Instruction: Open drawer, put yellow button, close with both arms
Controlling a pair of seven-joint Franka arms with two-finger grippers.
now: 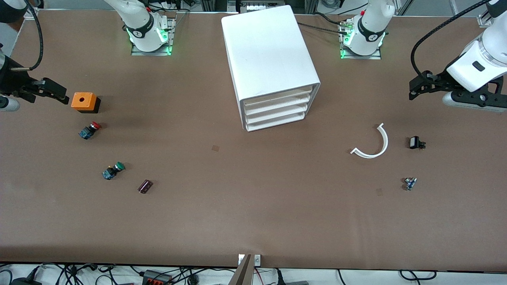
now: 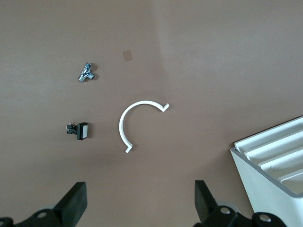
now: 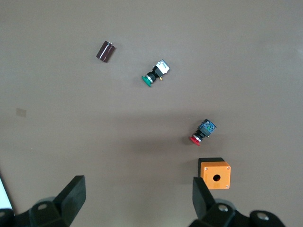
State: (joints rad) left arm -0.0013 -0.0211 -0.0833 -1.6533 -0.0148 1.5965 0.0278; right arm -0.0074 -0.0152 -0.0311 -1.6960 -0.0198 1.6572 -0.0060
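Observation:
The white cabinet [image 1: 264, 51] stands mid-table near the arms' bases, and its edge shows in the left wrist view [image 2: 258, 184]. The drawer [image 1: 277, 97], uppermost of four, is shut flush. The yellow button is on the table at the right arm's end. My left gripper [image 1: 418, 85] hangs open and empty over the left arm's end of the table; its fingers [image 2: 75, 198] frame bare mat. At the right arm's end, my right gripper [image 1: 59, 93] is also open and empty, right beside the yellow button [image 1: 83, 101]. In the right wrist view the gripper [image 3: 138, 184] is above bare mat.
A red-capped button [image 1: 89, 130], a green-capped button [image 1: 113, 171] and a dark cylinder [image 1: 145, 186] lie toward the right arm's end. A white curved strip [image 1: 374, 144], a black part [image 1: 416, 143] and a small metal part [image 1: 410, 183] lie toward the left arm's end.

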